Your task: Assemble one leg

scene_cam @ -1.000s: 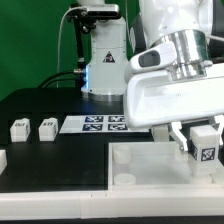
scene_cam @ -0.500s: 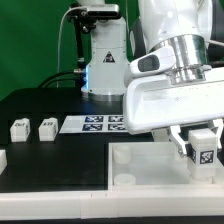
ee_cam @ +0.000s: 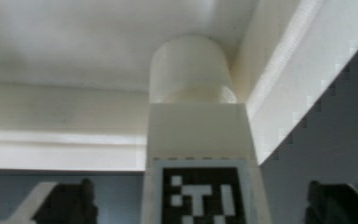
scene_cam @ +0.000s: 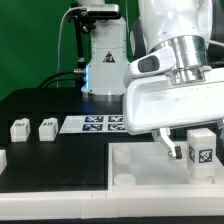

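One large white tray (scene_cam: 140, 168) logged nearest, flat on the black tabletop (scene_cam: 60, 165), with round sockets at its corner. Found the leg (scene_cam: 203, 147) next, upright on the tray toward the exterior view's right, tagged face outward; cannot tell whether its foot sits in a socket. Saw the claw (ee_cam: 202, 203) straddling it, spread wide and holding nothing. In the wrist view, found both dark fingers (ee_cam: 60, 203) clear of the leg's flanks, with a gap either side. Judge the leg light, rigid moulded plastic, smooth and likely a little slippery, not fragile; expect no give under a squeeze. Would take hold across the two flat sides flanking the tagged face, about mid-height, clear of the rounded end, square-on so as not to twist or tip it. Beyond, noted two spare legs (scene_cam: 47, 128) loose on the tabletop toward the exterior view's left, well apart from the tray, with the marker board (scene_cam: 95, 123) just beside them. Farthest back, made out a white machine (scene_cam: 100, 60) against a green backdrop (scene_cam: 30, 40).
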